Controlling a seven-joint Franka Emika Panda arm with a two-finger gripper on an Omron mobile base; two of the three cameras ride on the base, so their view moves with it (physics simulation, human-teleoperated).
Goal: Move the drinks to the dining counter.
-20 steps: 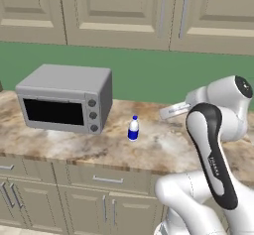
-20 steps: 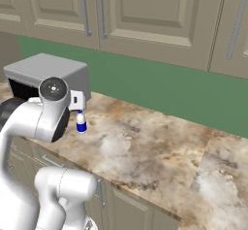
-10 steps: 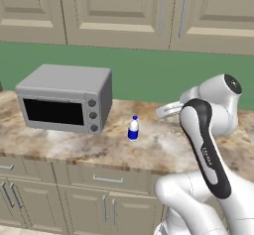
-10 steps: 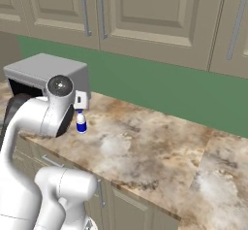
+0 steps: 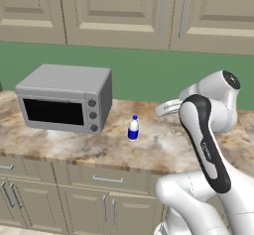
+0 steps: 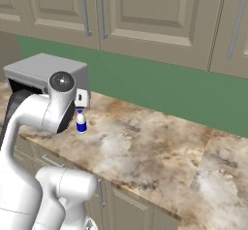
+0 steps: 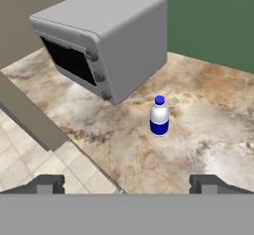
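I see marbled counter (image 5: 59, 140) under cabinets (image 5: 114, 11). Grey oven (image 5: 64, 97) on it. Bottle (image 7: 159, 116) upright on counter, just beside oven's knob end. My gripper (image 7: 126, 183) spread wide, holding nothing, hovering well short of bottle, which sits ahead between fingertip lines.

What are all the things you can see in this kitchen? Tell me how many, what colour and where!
Small white-and-blue bottle: one, blue cap and label, upright on the counter, right of the oven, not touching it.
Boxy grey toaster oven: one, dark glass door, three knobs, on the counter's left.
Brown marbled stone counter: one, over beige drawers.
Beige wall cupboards: several, above a green wall.
White robot arm: one, dark joints.
Fingers: two, dark, spread wide, holding nothing.
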